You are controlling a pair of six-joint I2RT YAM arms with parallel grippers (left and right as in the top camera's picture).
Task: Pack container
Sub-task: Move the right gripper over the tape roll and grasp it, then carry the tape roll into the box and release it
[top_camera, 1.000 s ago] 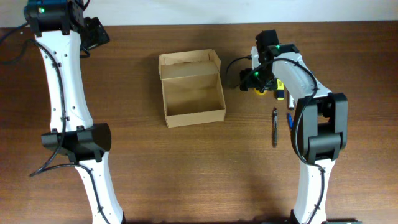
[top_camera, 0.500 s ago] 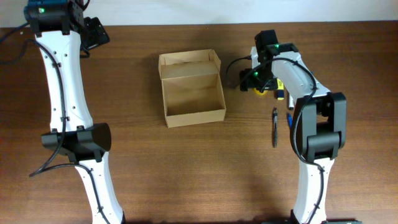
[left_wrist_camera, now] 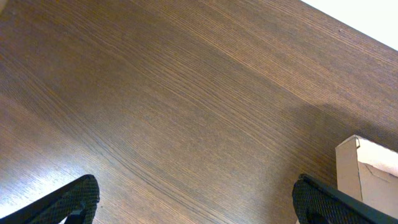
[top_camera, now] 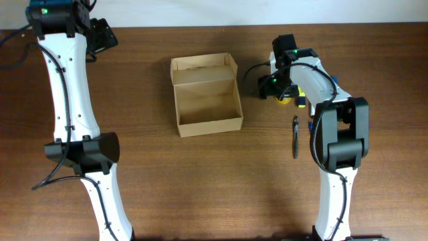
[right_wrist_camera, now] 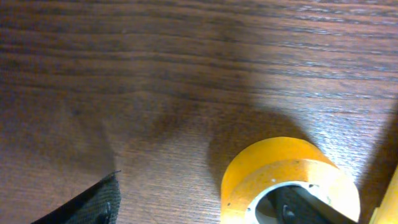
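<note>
The tan cardboard container stands open in the middle of the table, its flap lid folded back; a corner of it shows in the left wrist view. My right gripper is open to the right of the container, over a yellow tape roll. In the right wrist view the roll fills the lower right; one finger sits inside its hole, the other stands apart to the left, gripper. My left gripper is open and empty above bare wood, left of the container.
A black pen lies on the table right of the container. A yellow and blue object sits just beside the tape roll. The table's far edge runs behind the left arm.
My right gripper has shifted very slightly left over the tape roll. The left arm and the container have not moved.
</note>
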